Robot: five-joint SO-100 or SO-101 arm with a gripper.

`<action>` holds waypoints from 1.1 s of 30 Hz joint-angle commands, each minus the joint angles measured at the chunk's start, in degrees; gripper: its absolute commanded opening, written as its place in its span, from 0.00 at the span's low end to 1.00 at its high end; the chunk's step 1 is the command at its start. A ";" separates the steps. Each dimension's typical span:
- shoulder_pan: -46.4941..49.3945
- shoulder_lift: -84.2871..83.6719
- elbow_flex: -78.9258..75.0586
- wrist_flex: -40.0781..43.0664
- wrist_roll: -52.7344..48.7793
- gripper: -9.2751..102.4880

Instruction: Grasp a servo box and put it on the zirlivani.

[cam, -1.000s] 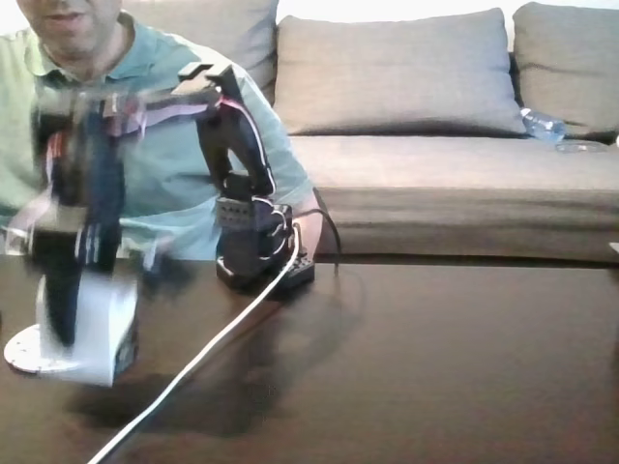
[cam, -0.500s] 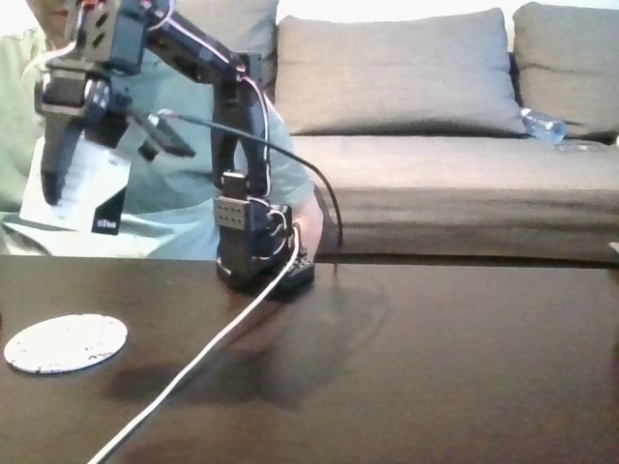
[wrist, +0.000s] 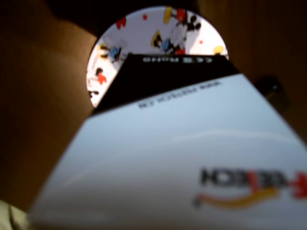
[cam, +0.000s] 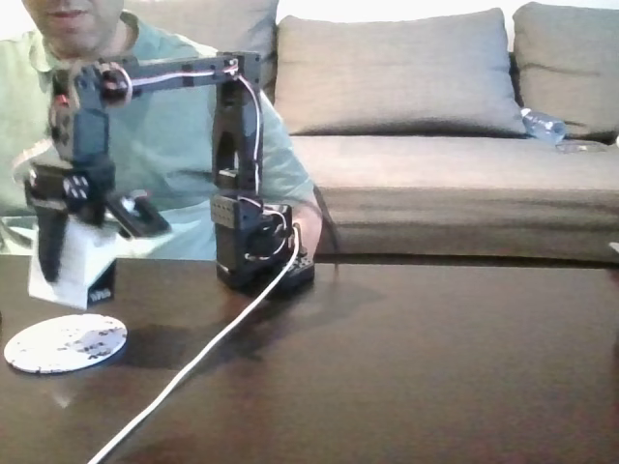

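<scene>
One light, stiff box hangs just above the disc, clenched by your pincer on opposite faces; cardboard dents easily, so squeeze gently.

Fixed view softly lit, arm motion-blurred; glare is thrown off the table. Wrist view dim, defocused.

Grey sofa with back cushions sat at 12 o'clock behind a dark glossy table, daylight bright along the top edge.
</scene>
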 commanded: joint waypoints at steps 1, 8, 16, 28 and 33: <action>0.53 2.55 2.72 -3.34 -0.09 0.21; 0.26 2.46 5.71 -7.29 0.18 0.21; 0.35 -2.81 5.71 -10.11 1.58 0.21; 0.44 -7.21 5.71 -12.48 1.67 0.23; 0.44 -6.50 5.62 -11.69 1.49 0.33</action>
